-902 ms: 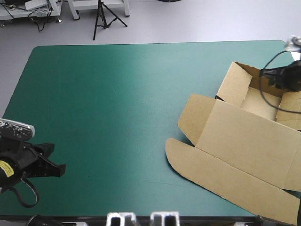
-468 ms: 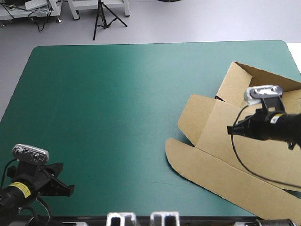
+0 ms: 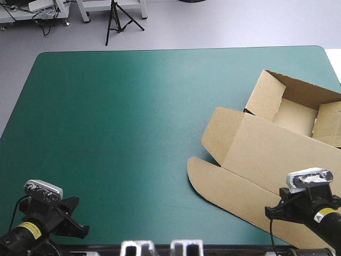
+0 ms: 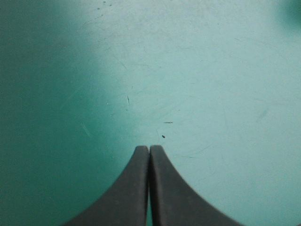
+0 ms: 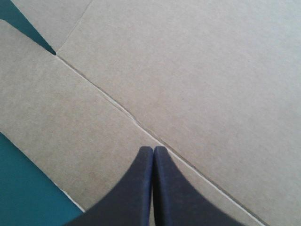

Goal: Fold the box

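Note:
The brown box (image 3: 277, 154) lies at the table's right side as an open tray with raised walls at the back right and its lid spread flat toward the front. My right gripper (image 3: 273, 211) hangs shut over the lid's front flap near the front edge; in the right wrist view the gripper (image 5: 153, 149) points at a crease of the brown box (image 5: 197, 80), holding nothing. My left gripper (image 3: 80, 230) is at the front left corner, far from the box. It is shut in the left wrist view (image 4: 149, 148) over bare teal-green cover.
The teal-green cover (image 3: 122, 122) stretches bare across the left and middle of the table. The box's tray reaches the table's right edge. A sliver of cover (image 5: 23, 188) shows beside the lid's flap in the right wrist view.
My right gripper has pulled back from the box's tray at the back right to the lid's front flap. My left gripper has drawn back toward the front edge.

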### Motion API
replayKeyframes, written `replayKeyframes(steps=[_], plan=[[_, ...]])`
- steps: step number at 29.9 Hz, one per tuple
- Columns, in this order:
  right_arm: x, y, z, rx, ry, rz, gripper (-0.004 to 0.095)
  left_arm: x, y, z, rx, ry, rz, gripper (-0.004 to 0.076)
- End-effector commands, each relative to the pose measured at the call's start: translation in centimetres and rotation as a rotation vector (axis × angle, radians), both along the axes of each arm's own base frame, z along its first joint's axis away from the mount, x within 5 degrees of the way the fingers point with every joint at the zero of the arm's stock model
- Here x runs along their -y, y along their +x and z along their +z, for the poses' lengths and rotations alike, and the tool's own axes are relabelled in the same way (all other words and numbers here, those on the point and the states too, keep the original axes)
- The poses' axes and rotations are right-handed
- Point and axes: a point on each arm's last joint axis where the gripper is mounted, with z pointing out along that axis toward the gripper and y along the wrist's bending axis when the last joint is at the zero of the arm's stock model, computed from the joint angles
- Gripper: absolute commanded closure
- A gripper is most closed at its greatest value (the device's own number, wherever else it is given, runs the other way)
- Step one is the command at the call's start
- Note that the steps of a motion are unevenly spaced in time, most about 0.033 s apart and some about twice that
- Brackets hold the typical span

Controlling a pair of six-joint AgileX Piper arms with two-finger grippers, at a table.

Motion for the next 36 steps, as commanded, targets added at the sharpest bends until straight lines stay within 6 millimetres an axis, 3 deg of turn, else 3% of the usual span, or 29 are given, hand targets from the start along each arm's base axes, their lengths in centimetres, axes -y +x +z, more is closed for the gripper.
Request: replayKeyframes(steps=[1, 8, 36], plan=[[0.4, -0.7, 0.5, 0.111, -0.001, -0.048, 0.0921, 0.5, 0.3, 1.1, 0.069, -0.037, -0.045, 0.0733], [0.8, -2.1, 0.6, 0.189, -0.001, -0.078, 0.0921, 0.7, 0.2, 1.1, 0.069, -0.042, -0.066, 0.0733], [0.6, -2.1, 0.6, 0.182, 0.014, -0.073, 0.0921, 0.7, 0.2, 1.1, 0.065, -0.041, -0.067, 0.0733]])
